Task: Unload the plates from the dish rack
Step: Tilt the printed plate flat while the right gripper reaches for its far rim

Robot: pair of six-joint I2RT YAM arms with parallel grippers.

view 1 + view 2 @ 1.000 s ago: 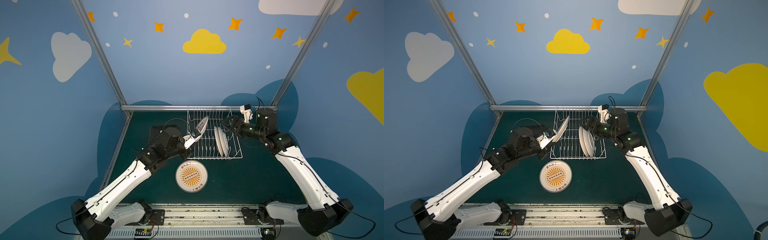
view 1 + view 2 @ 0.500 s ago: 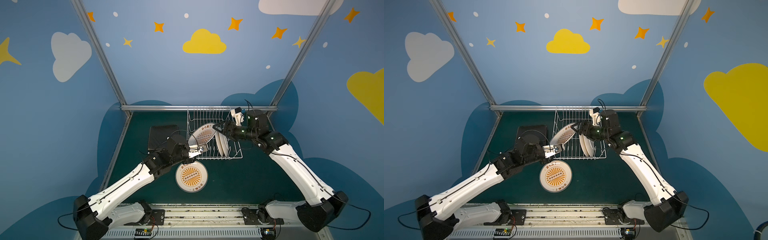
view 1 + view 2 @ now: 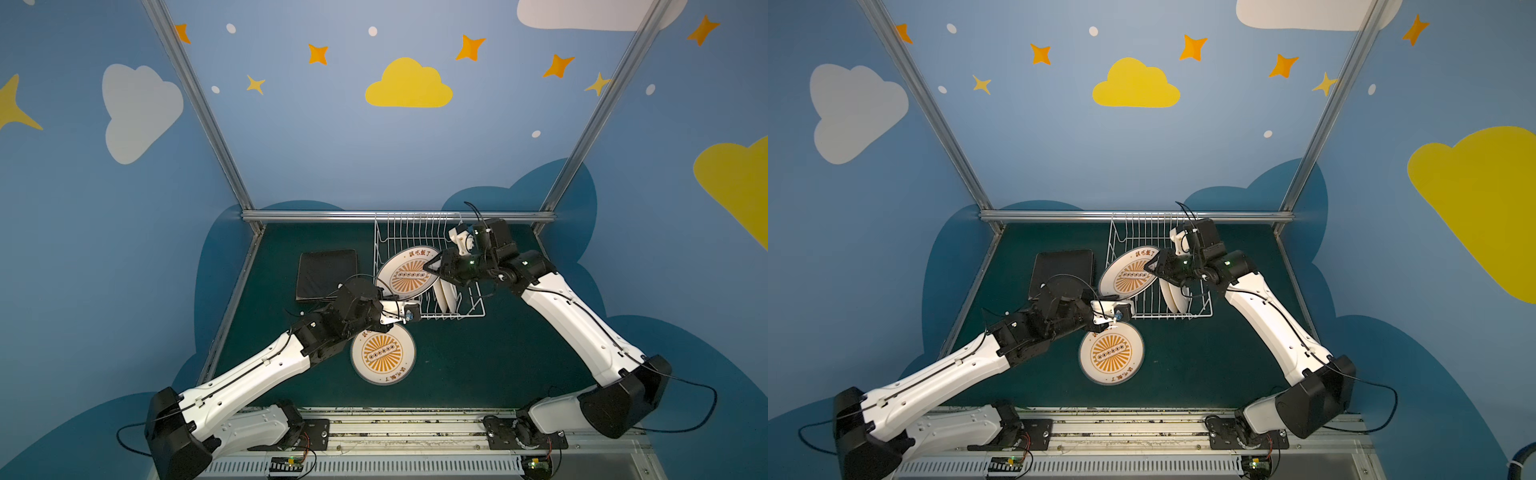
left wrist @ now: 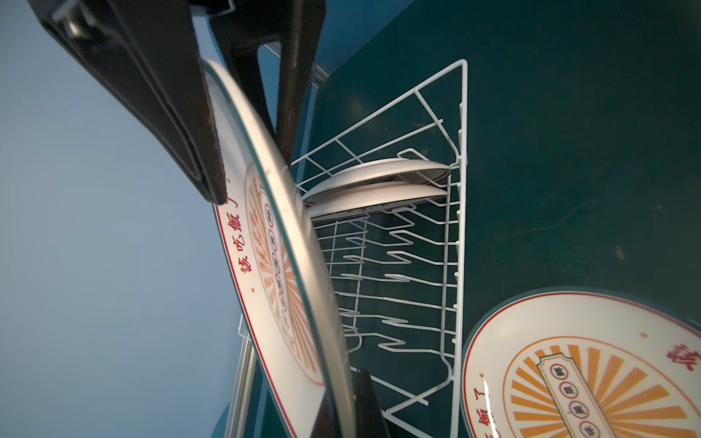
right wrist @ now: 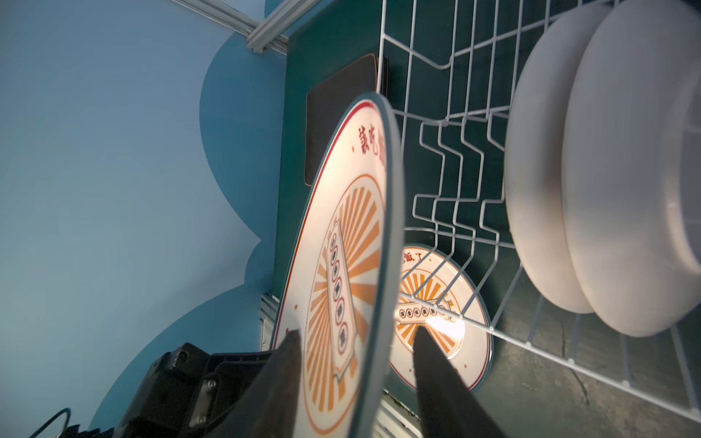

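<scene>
I've got the left fingers (image 4: pixel 364 405) pinching the near rim of the held sunburst plate (image 3: pixel 409 272), which is tilted face-up over the dish rack (image 3: pixel 415 232) (its left end). Right fingers (image 5: pixel 284 379) are spread either side of the far rim; I can't tell if they touch. Two white plates (image 3: pixel 446 293) stand upright in the rack. The second sunburst plate (image 3: pixel 382 353) lies flat on the worktop (image 3: pixel 519 353). Black square plates (image 3: pixel 326 272) lie left of the rack.

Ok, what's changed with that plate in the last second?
The left tool, still shut on the sunburst plate, tipped it from edge-on to face-up over the dish rack's left side. The right tool crossed over, and its jaws now straddle the far rim. The table plate, black stack and two racked plates stayed put.
</scene>
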